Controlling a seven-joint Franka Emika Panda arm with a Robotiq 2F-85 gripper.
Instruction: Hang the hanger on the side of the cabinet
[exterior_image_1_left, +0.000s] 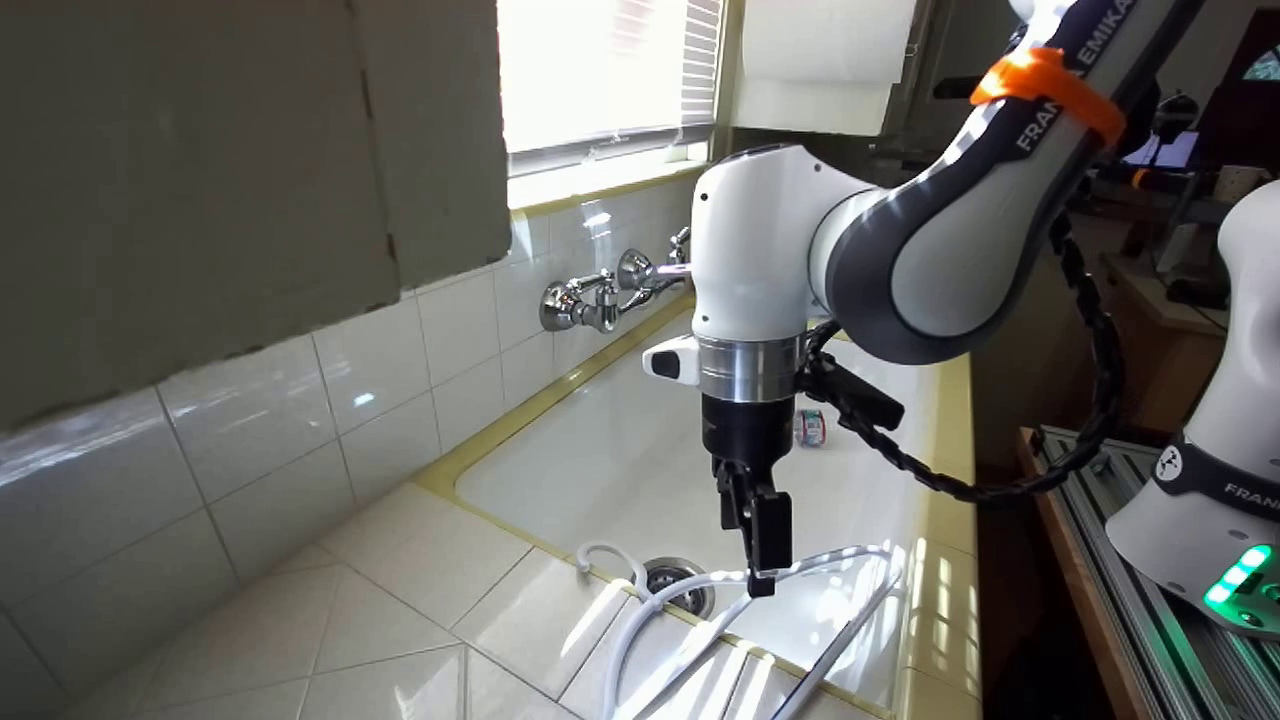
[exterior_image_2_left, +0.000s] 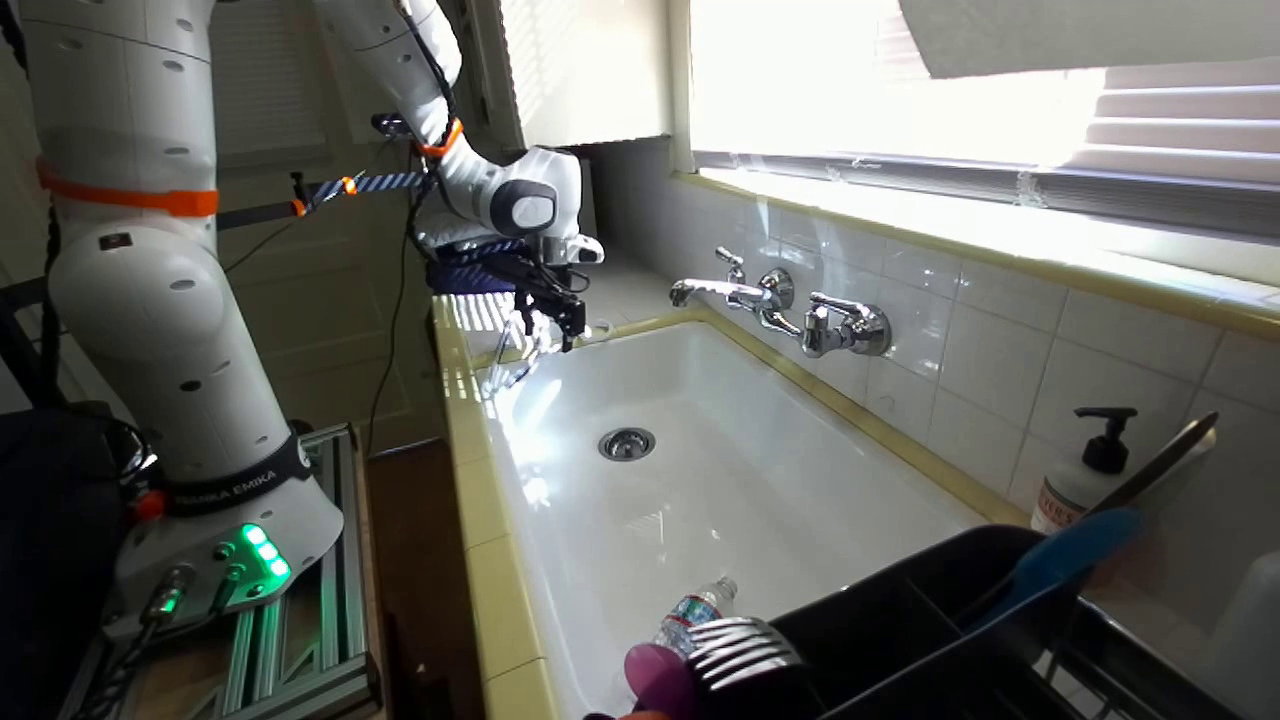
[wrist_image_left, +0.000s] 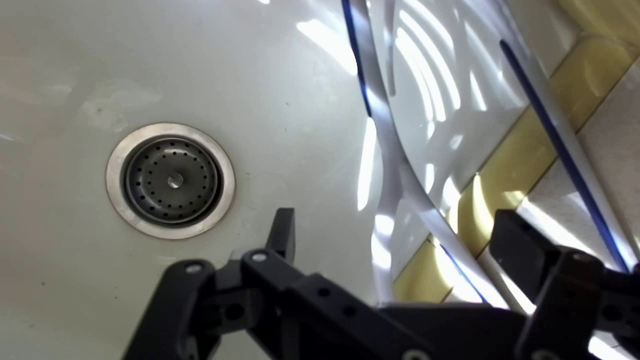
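Observation:
The white hanger (exterior_image_1_left: 650, 604) lies across the sink's near rim in an exterior view, partly over the sink and partly over the tiled counter, its hook beside the drain. Only bright glints of it (exterior_image_2_left: 520, 350) show in an exterior view. In the wrist view its forked bars (wrist_image_left: 395, 172) run between the two fingers. My gripper (exterior_image_1_left: 760, 575) points down over the hanger bars; it is also seen in an exterior view (exterior_image_2_left: 573, 328). In the wrist view the gripper (wrist_image_left: 396, 220) is open, its fingers wide apart. Whether a finger touches the hanger cannot be told. A pale cabinet (exterior_image_1_left: 820, 65) hangs beyond the window.
A grey cabinet panel (exterior_image_1_left: 200, 200) hangs low over the counter. The chrome tap (exterior_image_2_left: 730, 290) sticks out from the tiled wall. The sink (exterior_image_2_left: 540, 560) has a yellow rim and a drain (wrist_image_left: 172, 180). A bottle (exterior_image_2_left: 690, 612) and a black dish rack (exterior_image_2_left: 900, 620) stand at the far end.

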